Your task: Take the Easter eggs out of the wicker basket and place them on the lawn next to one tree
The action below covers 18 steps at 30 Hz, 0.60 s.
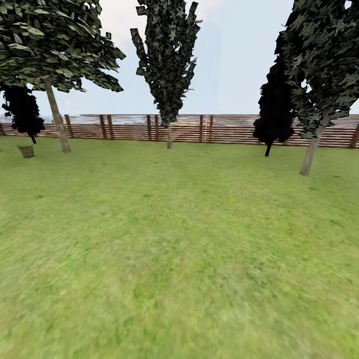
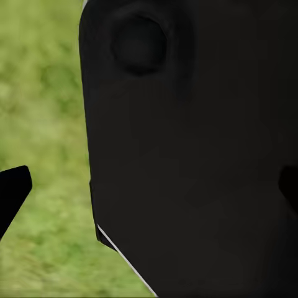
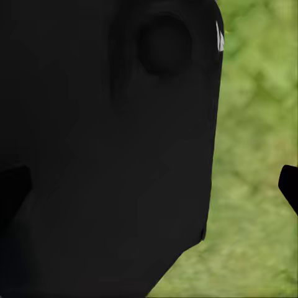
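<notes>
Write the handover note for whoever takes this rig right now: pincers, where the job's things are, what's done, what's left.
Pincers: each wrist view looks past a black robot body panel onto grass. Only dark finger tips show at the picture edges, with nothing between them; open or shut cannot be told.
Wicker basket: far off on the lawn in the head view, beside the pale-trunked tree at the left. Too small to tell whether eggs are inside.
A second pale-trunked tree stands at the right, before the slatted fence.
Done: nothing visible.
Left: drive to the basket, take out all three eggs, set them by one tree; the left one looks closest.
</notes>
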Tool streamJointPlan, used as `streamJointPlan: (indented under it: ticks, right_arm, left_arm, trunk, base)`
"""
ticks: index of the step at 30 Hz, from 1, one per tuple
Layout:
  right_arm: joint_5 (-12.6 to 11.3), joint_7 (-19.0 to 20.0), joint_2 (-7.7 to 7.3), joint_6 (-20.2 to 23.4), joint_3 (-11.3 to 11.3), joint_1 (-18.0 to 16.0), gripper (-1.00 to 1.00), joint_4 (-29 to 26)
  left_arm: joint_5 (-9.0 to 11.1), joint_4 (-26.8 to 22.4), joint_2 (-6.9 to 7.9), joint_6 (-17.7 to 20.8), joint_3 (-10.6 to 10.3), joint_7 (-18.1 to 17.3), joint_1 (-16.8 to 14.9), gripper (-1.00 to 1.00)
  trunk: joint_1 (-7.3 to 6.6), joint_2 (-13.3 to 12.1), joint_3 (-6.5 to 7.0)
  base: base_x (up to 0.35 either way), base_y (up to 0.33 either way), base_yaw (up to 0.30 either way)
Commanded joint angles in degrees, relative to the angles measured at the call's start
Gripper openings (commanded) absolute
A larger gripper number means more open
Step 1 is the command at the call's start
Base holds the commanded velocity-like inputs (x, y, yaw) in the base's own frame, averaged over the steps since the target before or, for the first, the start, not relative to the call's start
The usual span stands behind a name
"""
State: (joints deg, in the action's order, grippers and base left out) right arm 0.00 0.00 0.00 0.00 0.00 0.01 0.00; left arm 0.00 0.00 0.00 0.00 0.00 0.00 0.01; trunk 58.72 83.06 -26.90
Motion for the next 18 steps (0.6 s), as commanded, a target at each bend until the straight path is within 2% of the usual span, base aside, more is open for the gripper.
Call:
streamJointPlan:
  ticks: [1,7,18]
  right_arm:
    - [0.33,0.13,-0.04,-0.33,0.33,-0.34,1.00,-0.33]
    - [-0.15,-0.28,0.05,-2.10,0.27,-2.32,1.00,-2.30]
    - [0.37,-0.35,0.47,-4.63,0.44,-6.60,1.00,-3.52]
  left_arm:
    - [0.33,-0.33,-0.33,-0.33,0.33,-0.33,-0.10,1.00]
    - [0.61,-2.26,-2.18,-0.70,0.44,-1.22,-0.08,1.00]
    - [0.61,-2.29,-2.20,-0.70,0.46,-1.23,-0.09,1.00]
  trunk:
    - [0.00,0.02,-0.03]
    - [0.00,0.02,-0.06]
    - [0.00,0.02,-0.84]
  base:
    - [0.000,0.000,0.000]
    - [0.000,0.000,0.009]
    - [0.000,0.000,0.163]
